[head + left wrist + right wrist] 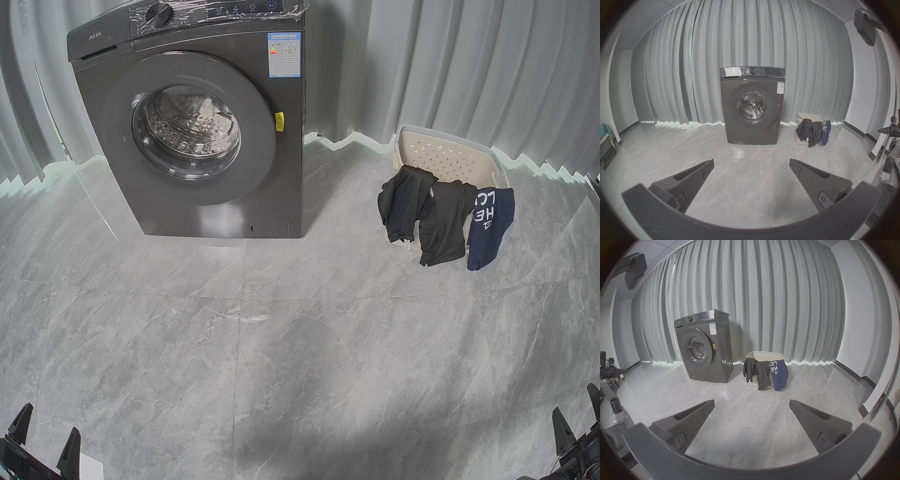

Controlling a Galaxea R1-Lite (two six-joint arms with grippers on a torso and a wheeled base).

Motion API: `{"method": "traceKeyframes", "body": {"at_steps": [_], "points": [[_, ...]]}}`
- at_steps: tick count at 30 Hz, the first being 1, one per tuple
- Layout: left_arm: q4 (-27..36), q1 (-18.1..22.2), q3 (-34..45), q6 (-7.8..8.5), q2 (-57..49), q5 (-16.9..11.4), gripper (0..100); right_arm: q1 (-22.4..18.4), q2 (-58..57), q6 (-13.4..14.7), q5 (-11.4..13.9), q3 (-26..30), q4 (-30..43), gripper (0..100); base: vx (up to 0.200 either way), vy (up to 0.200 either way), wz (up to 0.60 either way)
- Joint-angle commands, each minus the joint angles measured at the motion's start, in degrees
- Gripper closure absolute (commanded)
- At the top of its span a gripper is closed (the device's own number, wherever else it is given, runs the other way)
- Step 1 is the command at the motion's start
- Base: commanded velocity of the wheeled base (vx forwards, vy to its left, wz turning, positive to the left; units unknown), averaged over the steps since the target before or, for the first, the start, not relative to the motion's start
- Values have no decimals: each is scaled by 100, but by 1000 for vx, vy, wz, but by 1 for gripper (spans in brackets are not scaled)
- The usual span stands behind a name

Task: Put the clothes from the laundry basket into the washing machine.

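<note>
Two sets of jaws, both spread wide and both holding nothing. The left jaws sit high over the floor [300, 350], their two dark, ribbed fingers [690, 181] far apart and touching nothing. In the head view their tips show at the bottom left corner. The right jaws are open just as far, with their fingers [818, 424] also closed on nothing, and their tips show at the bottom right corner.

A broad stretch of glossy grey stone-look tile lies between the jaws and the task's things. Pale pleated curtains [469, 62] hang behind everything.

Ahead and to the robot's left stands the washing machine [194, 125], a dark grey front-loader. Its round door faces the robot, and the steel drum shows through the middle. A black knob [158, 14] sits on the top panel, which is wrapped in clear film. A small yellow tag [279, 121] sits at the door's edge.

To the robot's right of the machine, with a gap of floor between them, is the laundry basket [447, 153]. It is cream plastic with a perforated back wall. Three garments hang over its front rim, side by side. Nearest the machine is a black garment [403, 200]. A second black garment [445, 222] overlaps it. On the far side is a navy shirt [490, 225] with white lettering.
</note>
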Motion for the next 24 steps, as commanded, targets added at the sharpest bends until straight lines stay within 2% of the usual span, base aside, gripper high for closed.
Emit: {"method": "traceKeyframes", "body": {"at_steps": [1, 6, 18, 24], "points": [[-1, 2, 92, -1, -77, 1, 0, 4, -93, -2, 4, 92, -1, 0, 200, 0, 0], [-1, 11, 92, 16, -77, -8, 0, 4, -93, -2, 4, 92, -1, 0, 200, 0, 0], [-1, 2, 92, 7, -77, -8, 0, -4, -93, -11, 4, 92, -1, 0, 0, 0, 0], [-1, 2, 92, -1, -77, -8, 0, -4, -93, -11, 4, 92, -1, 0, 0, -200, 0]]}}
